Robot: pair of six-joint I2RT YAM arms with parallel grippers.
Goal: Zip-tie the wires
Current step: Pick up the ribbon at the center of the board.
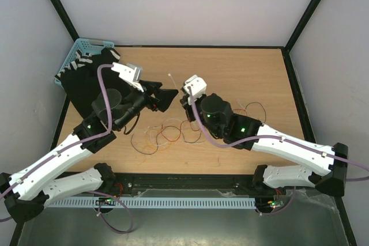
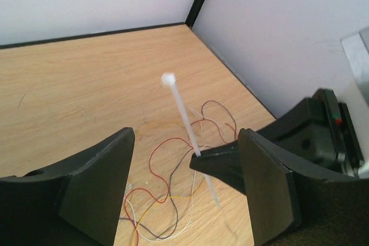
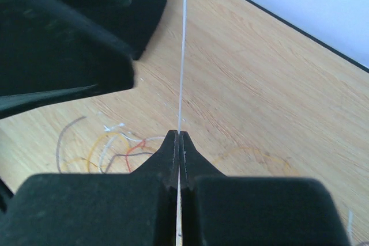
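Right gripper (image 3: 179,135) pinched tight on the white zip tie (image 3: 183,56), tie standing upright. Left gripper (image 2: 185,137) jaws spread wide, flanking the tie, touching neither side. Wires (image 1: 164,133) lie tangled at lower centre of the table (image 1: 248,70); open wood toward its upper and right edges.

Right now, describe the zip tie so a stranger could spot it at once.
On the wooden table, look midway across, just beyond the tangle of wires. The zip tie sticks up there, pinched in the shut jaws of the right gripper. Unlike the curly coloured wires, it is one straight white strip with a knob on top.
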